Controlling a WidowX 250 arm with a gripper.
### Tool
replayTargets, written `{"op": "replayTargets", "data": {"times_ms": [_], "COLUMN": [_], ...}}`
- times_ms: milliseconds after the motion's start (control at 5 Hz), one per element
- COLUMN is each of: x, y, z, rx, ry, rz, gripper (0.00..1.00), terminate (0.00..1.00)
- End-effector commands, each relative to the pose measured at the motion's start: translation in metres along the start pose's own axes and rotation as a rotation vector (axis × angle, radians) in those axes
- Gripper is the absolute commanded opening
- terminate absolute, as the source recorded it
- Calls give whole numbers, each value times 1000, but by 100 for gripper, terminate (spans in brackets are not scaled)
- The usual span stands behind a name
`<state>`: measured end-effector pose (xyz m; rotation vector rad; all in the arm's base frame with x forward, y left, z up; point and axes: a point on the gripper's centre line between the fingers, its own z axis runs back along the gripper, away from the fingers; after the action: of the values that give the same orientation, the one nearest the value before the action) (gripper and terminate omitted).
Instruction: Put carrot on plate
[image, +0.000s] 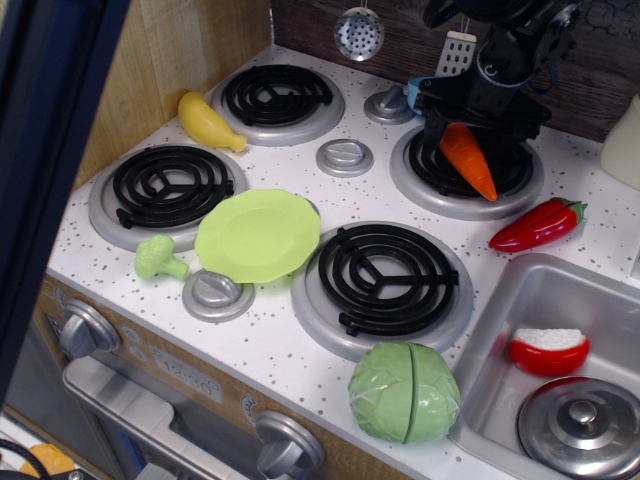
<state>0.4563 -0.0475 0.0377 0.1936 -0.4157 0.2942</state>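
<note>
The orange carrot (469, 162) is at the back right burner (425, 185), steeply tilted with its tip pointing down and to the right. My black gripper (462, 132) comes down from above and is shut on the carrot's upper end, so the green top is hidden. The light lime-green plate (258, 235) lies empty between the front burners, well to the left of and nearer than the gripper.
A red chili pepper (537, 225) lies right of the carrot's burner. A yellow toy (207, 122), a broccoli piece (158, 258), a green cabbage (404, 391), stove knobs (344, 156) and a sink (520, 300) with a red-white item and a lid are around.
</note>
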Motion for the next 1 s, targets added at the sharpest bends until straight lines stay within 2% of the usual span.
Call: {"op": "replayTargets", "data": {"times_ms": [0,200,400,600,800], "x": [18,19,16,7,-6], "y": [2,6,22,58,84], "z": [11,15,25,37,43], "rx": [-31,0,62,160,262], "ry": [-36,13,47,93,95], "rz": [-8,-21,-43,-47,-14], "gripper": [100,0,0,0,0], "terminate": [0,0,0,0,0]}}
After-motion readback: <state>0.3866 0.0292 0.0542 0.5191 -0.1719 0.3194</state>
